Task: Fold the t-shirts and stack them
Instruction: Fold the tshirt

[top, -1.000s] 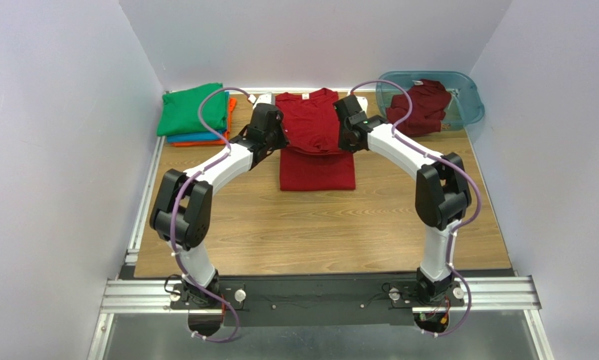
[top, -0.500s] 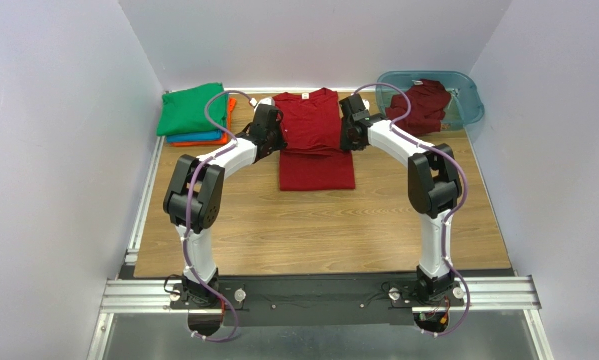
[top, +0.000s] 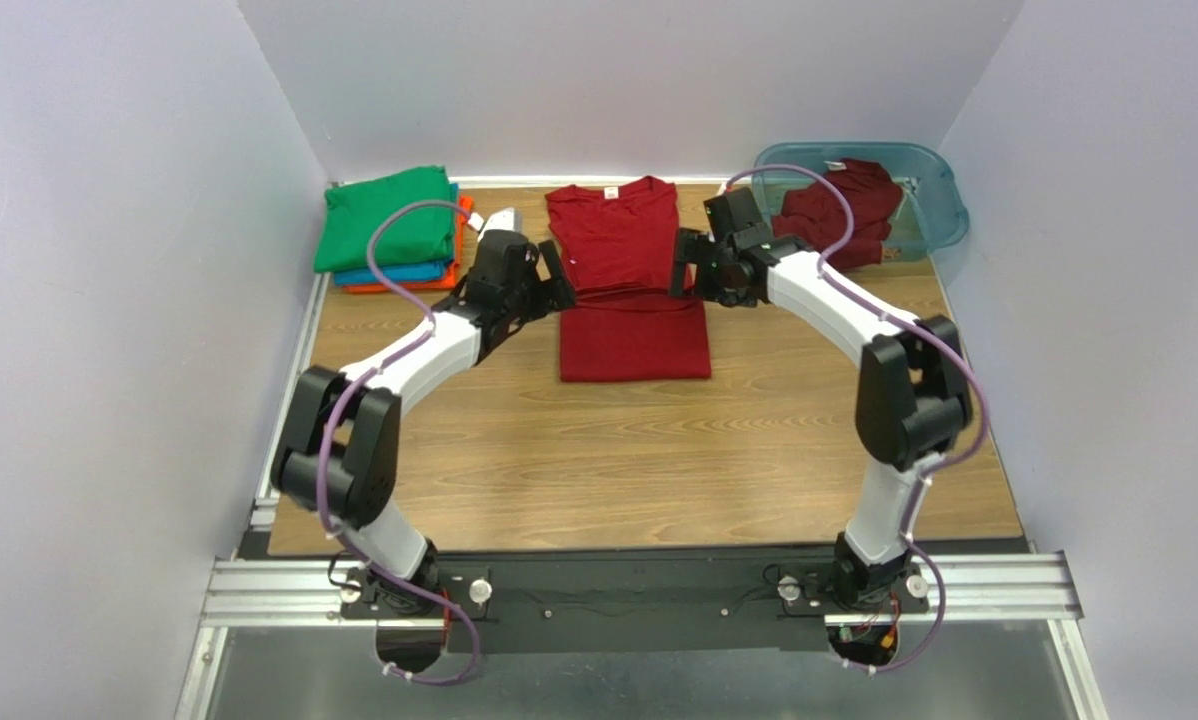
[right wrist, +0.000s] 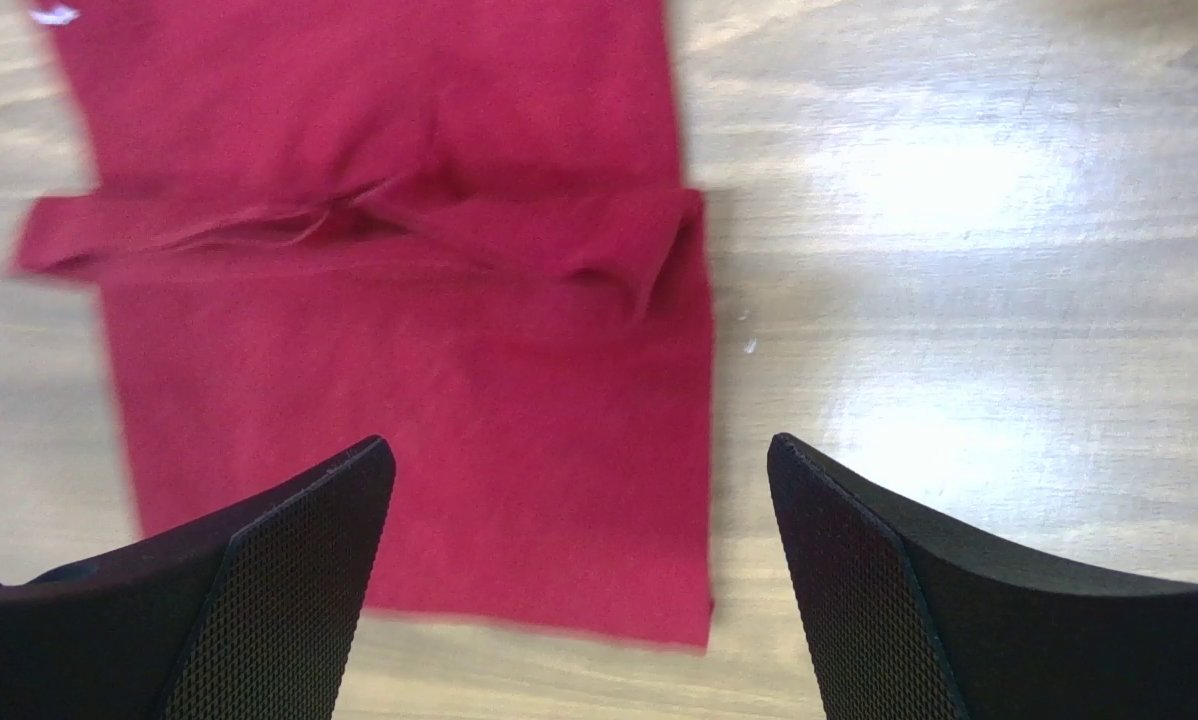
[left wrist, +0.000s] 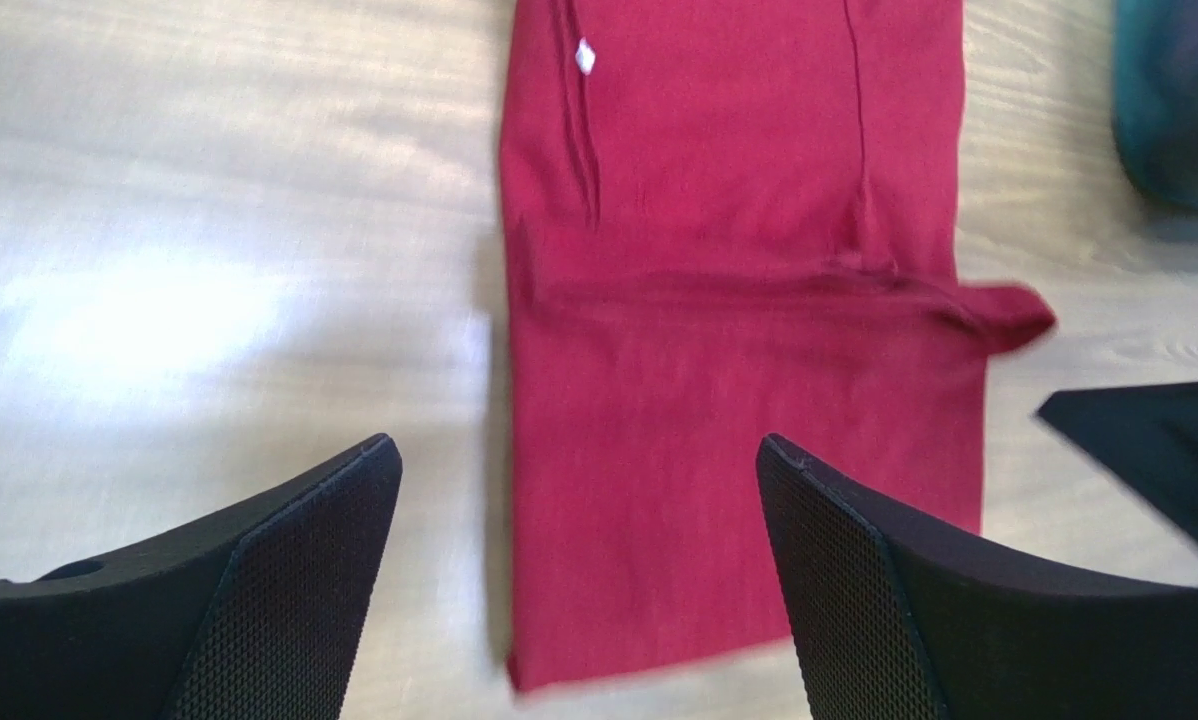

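Worktop (top: pixel 635 450): wood-grain surface with pale walls on 3 sides; the 2 arm bases stand at its near edge.
Dark red t-shirt (top: pixel 628 285): lies flat at the far middle of the worktop, collar toward the back wall and hem toward the arms, sides folded inward to make a long strip.
Label (top: pixel 611 192): small white tag at the collar of that shirt.
Sleeve tip (left wrist: pixel 1011 318): sticks out past the strip's right edge at about mid-length; the folded sleeves show as a crease across the shirt.
Left tool (top: pixel 557 281): just beside the shirt's left edge, at about the crease.
Left tool, state: 2 black fingers (left wrist: pixel 290 570) spread wide, with the lower half of the shirt and bare worktop seen below between them.
Right tool (top: pixel 691 278): just beside the shirt's right edge, level with the left tool.
Right tool, state: 2 black fingers (right wrist: pixel 876 585) spread wide, with the shirt's right edge and hem corner below between them.
Green t-shirt (top: pixel 387 222): folded, on top of the stack at the far left corner.
Blue t-shirt (top: pixel 380 275): folded, directly under the green one, only an edge showing.
Orange t-shirt (top: pixel 464 213): bottom of the stack, edges showing at the near and right sides.
Tub (top: pixel 936 195): translucent teal, at the far right corner.
Second dark red t-shirt (top: pixel 846 210): bunched up inside the tub.
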You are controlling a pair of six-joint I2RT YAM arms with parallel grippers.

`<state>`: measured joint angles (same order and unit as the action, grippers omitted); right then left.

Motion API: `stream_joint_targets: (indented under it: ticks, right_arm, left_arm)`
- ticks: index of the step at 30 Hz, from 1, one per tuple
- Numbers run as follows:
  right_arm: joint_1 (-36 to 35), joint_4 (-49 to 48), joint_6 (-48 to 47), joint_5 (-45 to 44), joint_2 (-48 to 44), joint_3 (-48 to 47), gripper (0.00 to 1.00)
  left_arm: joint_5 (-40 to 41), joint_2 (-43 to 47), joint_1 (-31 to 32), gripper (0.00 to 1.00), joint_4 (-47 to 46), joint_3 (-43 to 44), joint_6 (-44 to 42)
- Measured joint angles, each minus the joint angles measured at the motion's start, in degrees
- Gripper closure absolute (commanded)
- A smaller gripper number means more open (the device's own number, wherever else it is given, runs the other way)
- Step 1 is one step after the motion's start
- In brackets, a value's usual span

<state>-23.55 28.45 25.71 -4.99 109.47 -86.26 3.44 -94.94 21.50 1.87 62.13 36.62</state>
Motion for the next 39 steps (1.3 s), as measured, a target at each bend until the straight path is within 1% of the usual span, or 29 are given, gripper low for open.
stream_joint_targets:
  ticks: [3,7,9,12,18,23,29,34,39]
  right_arm:
    - [-0.55,-1.44,0.15,3.02,-4.55,4.17,0.00]
    - [-2.51,-3.89,-0.33,8.39,-6.78,8.61,0.00]
    - [-3.78,-4.81,-0.76,10.99,-5.38,8.85,0.00]
    - [-5.31,-5.62,-1.40,12.68,-2.54,8.02,0.00]
    - [-7.76,-6.82,-2.45,13.44,5.29,1.77,0.00]
    - [-7.96,-8.00,-2.67,13.44,9.84,-2.97,0.00]
    - [-7.87,-8.92,-2.62,13.09,13.81,-5.75,0.00]
    - [-7.87,-9.66,-2.60,8.96,15.52,-9.16,0.00]
    - [-7.69,-11.98,-2.60,2.80,18.40,-13.90,0.00]
  left_arm:
    - [-0.04,5.33,0.28,0.02,-0.96,-5.46,0.92]
    - [-0.09,12.79,0.39,0.02,-1.38,-14.19,2.51]
    - [-0.33,16.17,0.44,0.02,-1.55,-17.90,3.15]
    - [-1.18,19.82,0.57,0.02,-1.86,-21.66,3.74]
    - [-1.99,24.76,0.74,0.02,-2.29,-27.10,4.44]
    - [-2.12,26.27,0.74,0.02,-2.23,-29.70,5.03]
    - [-2.08,26.29,0.74,0.02,-2.14,-29.77,4.96]
    - [-2.01,26.32,0.74,0.02,-1.84,-29.00,4.74]
    - [-1.81,26.56,0.74,0.02,-1.75,-28.70,4.50]
